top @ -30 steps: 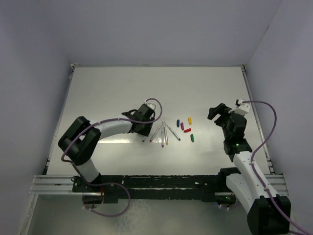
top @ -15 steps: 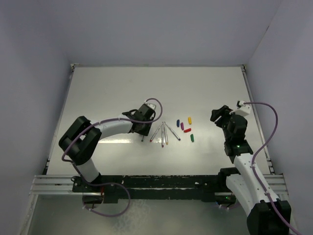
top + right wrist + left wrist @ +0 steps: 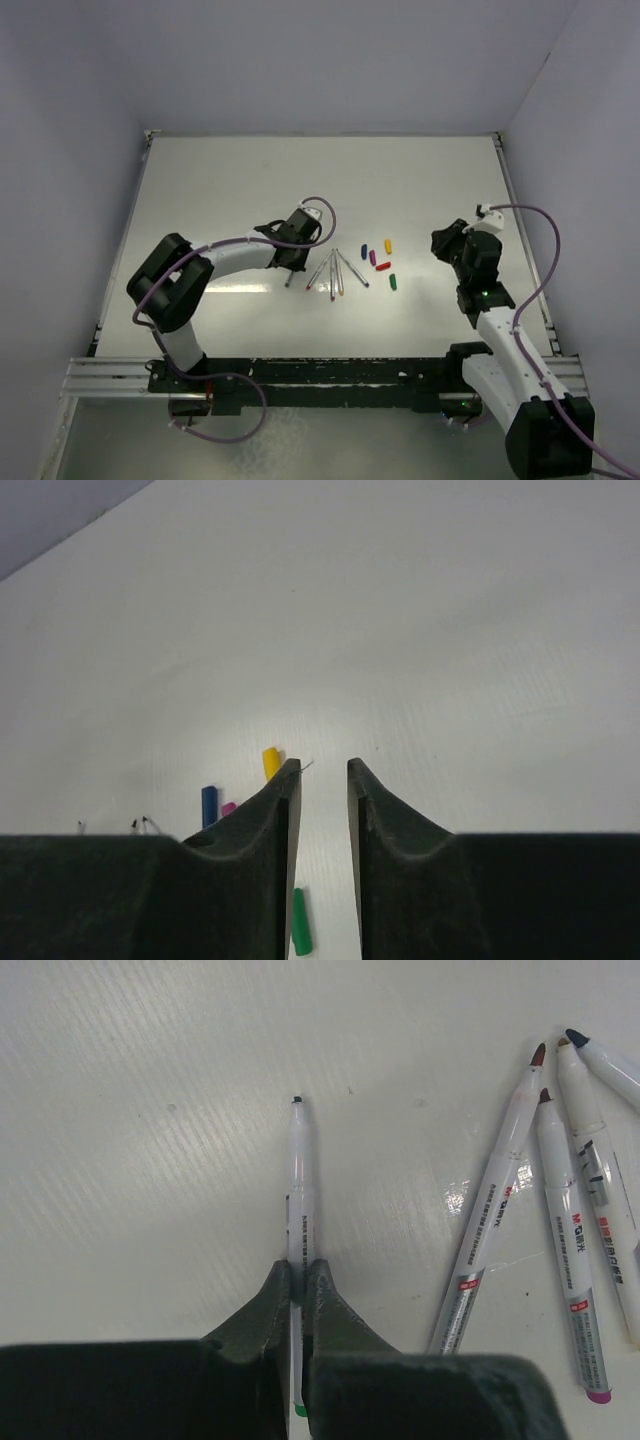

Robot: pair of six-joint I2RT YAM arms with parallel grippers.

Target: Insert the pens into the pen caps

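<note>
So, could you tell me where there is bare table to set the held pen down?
The far half of the table, beyond the caps and pens, is bare, as is the near strip in front of them. Mid-table is crowded: left gripper with its pen, loose pens, caps, then right gripper.

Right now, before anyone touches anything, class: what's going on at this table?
The left hand is shut on one pen, pinching it near its middle, tip pointing out over the table. Four other pens lie loose in a bunch beside it. The five caps lie apart from them, none fitted yet. The right hand is open and empty, beyond the caps.
</note>
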